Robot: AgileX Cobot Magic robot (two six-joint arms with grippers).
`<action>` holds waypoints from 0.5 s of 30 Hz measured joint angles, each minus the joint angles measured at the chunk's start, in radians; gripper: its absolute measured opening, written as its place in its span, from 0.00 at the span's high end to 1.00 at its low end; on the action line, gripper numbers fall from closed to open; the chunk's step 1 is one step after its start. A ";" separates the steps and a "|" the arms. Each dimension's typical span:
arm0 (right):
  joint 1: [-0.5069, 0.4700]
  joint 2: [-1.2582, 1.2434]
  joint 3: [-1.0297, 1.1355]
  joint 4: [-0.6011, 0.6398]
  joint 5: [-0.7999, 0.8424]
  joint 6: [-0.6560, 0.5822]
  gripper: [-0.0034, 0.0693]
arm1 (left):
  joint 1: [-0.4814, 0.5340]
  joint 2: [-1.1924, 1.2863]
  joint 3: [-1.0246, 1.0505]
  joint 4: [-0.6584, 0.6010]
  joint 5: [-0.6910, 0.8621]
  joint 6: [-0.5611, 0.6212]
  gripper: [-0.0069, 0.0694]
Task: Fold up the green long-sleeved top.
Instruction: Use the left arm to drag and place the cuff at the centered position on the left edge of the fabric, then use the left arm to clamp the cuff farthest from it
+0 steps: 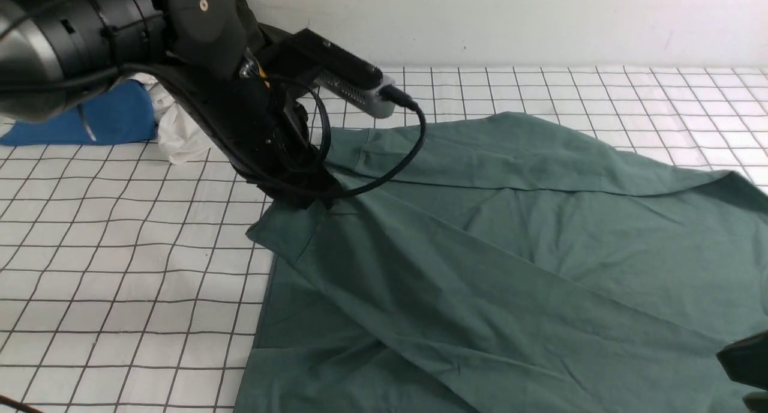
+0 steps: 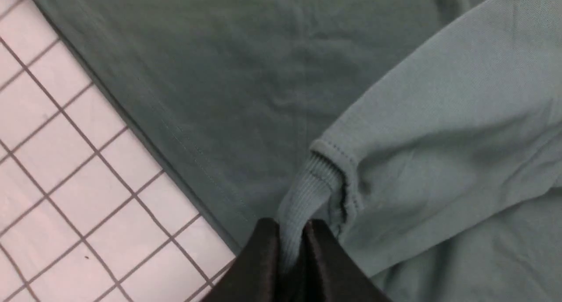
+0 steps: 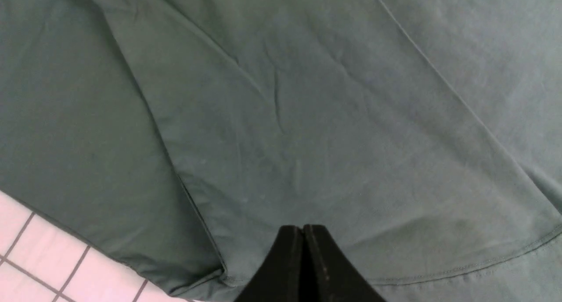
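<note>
The green long-sleeved top [image 1: 510, 239] lies spread over the right half of the checked table, with one sleeve drawn across its body toward the left. My left gripper [image 1: 315, 201] is shut on that sleeve's ribbed cuff [image 2: 307, 188], which is pinched between the black fingertips of the left gripper [image 2: 292, 227] well above the top's body and near its left edge. My right gripper [image 3: 303, 227] is shut with nothing between its fingers. It hovers over the top [image 3: 307, 117] close to a stitched hem. In the front view only a dark piece of the right arm [image 1: 747, 356] shows at the lower right.
A bright blue cloth [image 1: 102, 119] and a crumpled white cloth [image 1: 177, 131] lie at the back left, partly behind the left arm. The white checked tablecloth [image 1: 120, 251] is bare on the left. A white wall [image 1: 540, 17] bounds the table's far side.
</note>
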 joint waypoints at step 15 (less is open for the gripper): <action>0.000 0.007 0.000 -0.144 -0.119 0.169 0.97 | 0.070 0.190 -0.106 0.011 -0.112 -0.104 0.39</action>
